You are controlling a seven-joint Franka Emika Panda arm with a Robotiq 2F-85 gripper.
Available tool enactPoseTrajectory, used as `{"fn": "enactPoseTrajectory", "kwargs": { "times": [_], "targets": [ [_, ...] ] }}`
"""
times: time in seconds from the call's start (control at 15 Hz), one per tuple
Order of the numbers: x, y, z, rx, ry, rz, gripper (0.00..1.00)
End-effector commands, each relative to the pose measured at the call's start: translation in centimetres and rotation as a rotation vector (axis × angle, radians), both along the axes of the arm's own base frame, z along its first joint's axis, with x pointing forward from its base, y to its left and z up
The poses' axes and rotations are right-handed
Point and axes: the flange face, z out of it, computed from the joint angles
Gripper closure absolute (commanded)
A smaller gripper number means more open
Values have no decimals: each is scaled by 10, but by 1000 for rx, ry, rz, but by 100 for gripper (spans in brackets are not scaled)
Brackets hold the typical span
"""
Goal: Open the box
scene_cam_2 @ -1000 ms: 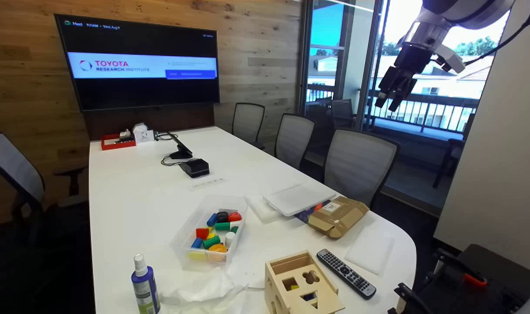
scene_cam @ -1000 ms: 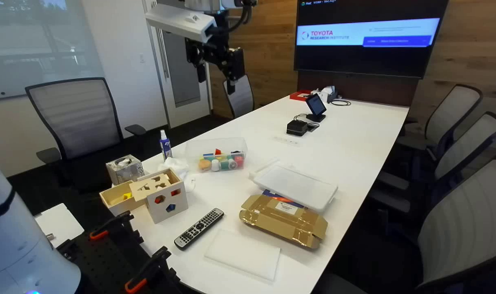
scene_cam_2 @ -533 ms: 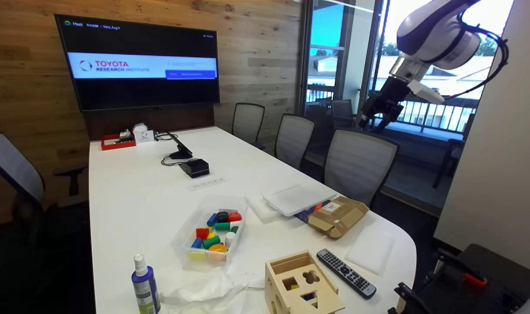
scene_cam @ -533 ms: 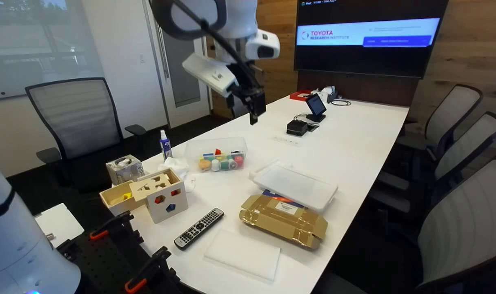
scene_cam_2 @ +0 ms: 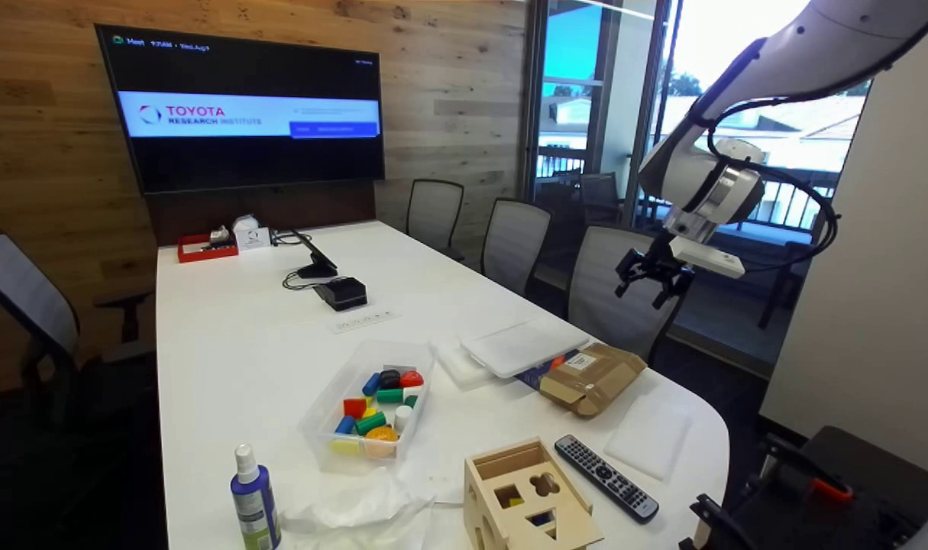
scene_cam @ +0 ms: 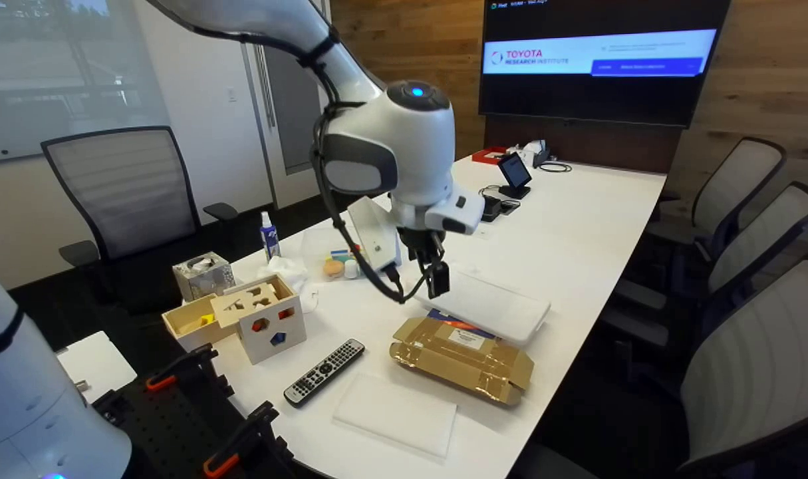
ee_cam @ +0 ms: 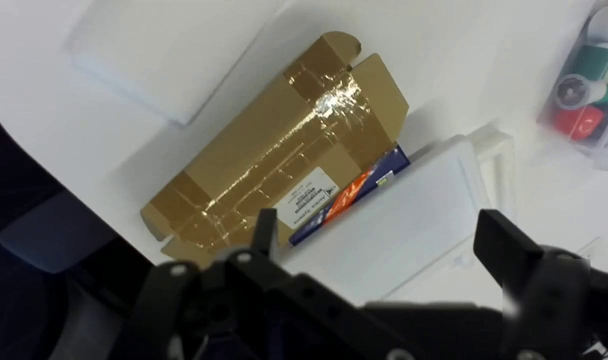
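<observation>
Box [ee_cam: 268, 135]: on table [scene_cam: 576, 219], below claw [scene_cam_2: 639, 296] and apart from it, end flaps [ee_cam: 381, 95] jutting; unmoved since earlier frames. Claw: fingers [ee_cam: 265, 232] spread wide apart; lower in both exterior views than half second ago, nearer box. Blue-and-orange packet [ee_cam: 351, 193]: below claw, showing between box and white panel [ee_cam: 399, 235]. White panel: under claw's gap in wrist view. Clear container [scene_cam_2: 332, 389], coloured pieces [scene_cam_2: 370, 423] inside: off to claw's side, past white panel. Remote control [scene_cam: 324, 372]: below claw, unmoved.

Bent white arm [scene_cam: 413, 150] aloft, black gripper [ee_cam: 376, 230] pointed downward and spread wide
</observation>
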Motion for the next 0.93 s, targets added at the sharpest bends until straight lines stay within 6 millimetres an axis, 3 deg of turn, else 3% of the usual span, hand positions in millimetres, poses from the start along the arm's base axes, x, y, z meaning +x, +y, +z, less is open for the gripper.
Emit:
{"fn": "enactPoseTrajectory", "kwargs": {
  "times": [0.0,0.53,0.87],
  "targets": [
    [-2,-20,-52,88,-2,-106,0],
    [-16,-48,-164,274,-58,-271,0],
    [-11,-60,-210,298,-94,-309,0]
  ]
}}
